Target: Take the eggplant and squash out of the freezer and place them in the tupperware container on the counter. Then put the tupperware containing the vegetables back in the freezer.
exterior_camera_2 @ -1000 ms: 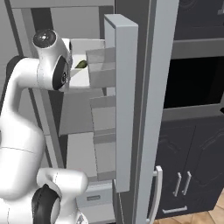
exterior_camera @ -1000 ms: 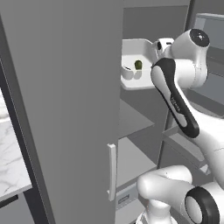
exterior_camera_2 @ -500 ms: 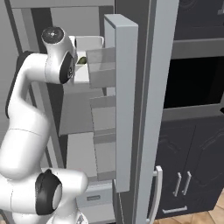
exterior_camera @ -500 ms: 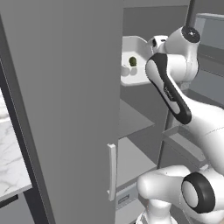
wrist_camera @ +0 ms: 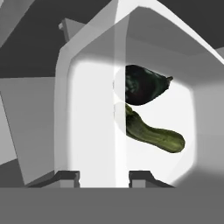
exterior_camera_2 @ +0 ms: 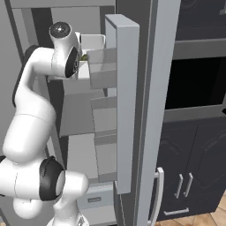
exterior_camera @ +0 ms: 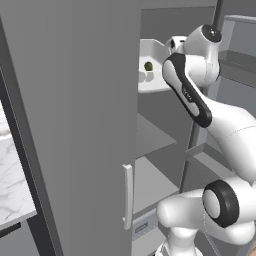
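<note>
In the left base view the freezer [exterior_camera: 75,125] door fills the left and middle of the frame, its slim pale handle [exterior_camera: 128,196] low at centre; past its right edge, at upper centre, the tupperware container [exterior_camera: 150,70] sits inside the freezer just above a grey shelf, with a dark vegetable showing in it and the arm's forearm just to its right. A strip of marble worktop [exterior_camera: 12,190] shows at the lower left. In the right base view the container [exterior_camera_2: 92,44] is at upper centre, hemmed between the arm's wrist on its left and the door-shelf bins [exterior_camera_2: 103,70] on its right, little room on either side. In the hand view the fingers [wrist_camera: 104,178] are clamped on the container's near wall at bottom centre; the dark eggplant [wrist_camera: 144,85] lies right of centre, the green squash [wrist_camera: 153,133] just below it, touching or nearly so, both well inside the rim.
</note>
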Tool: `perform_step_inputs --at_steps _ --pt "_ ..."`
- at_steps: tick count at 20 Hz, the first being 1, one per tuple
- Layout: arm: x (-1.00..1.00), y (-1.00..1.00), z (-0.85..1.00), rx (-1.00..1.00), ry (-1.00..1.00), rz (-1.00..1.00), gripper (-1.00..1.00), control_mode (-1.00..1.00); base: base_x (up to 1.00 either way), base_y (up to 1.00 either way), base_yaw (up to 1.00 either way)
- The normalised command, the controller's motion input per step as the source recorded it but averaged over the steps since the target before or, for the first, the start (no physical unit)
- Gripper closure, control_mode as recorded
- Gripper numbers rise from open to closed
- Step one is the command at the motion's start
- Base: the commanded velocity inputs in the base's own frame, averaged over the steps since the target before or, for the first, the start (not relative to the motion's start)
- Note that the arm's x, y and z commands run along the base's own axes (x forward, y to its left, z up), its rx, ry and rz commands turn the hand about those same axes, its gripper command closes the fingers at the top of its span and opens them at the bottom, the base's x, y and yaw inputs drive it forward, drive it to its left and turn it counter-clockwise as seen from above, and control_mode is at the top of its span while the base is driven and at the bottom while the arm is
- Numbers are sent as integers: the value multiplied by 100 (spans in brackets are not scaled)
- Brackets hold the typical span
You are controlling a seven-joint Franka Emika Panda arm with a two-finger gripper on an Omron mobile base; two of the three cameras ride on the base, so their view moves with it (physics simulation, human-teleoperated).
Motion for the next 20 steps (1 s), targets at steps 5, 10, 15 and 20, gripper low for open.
perform_step_inputs --at_steps 5,10,15,20 --pt "42 0 1 0 0 0 100 -100 0 0 0" --pt "36 0 0 0 0 0 100 -100 0 0 0" --pt "42 0 0 0 0 0 100 -100 0 0 0" --pt "45 0 0 0 0 0 100 -100 0 0 0"
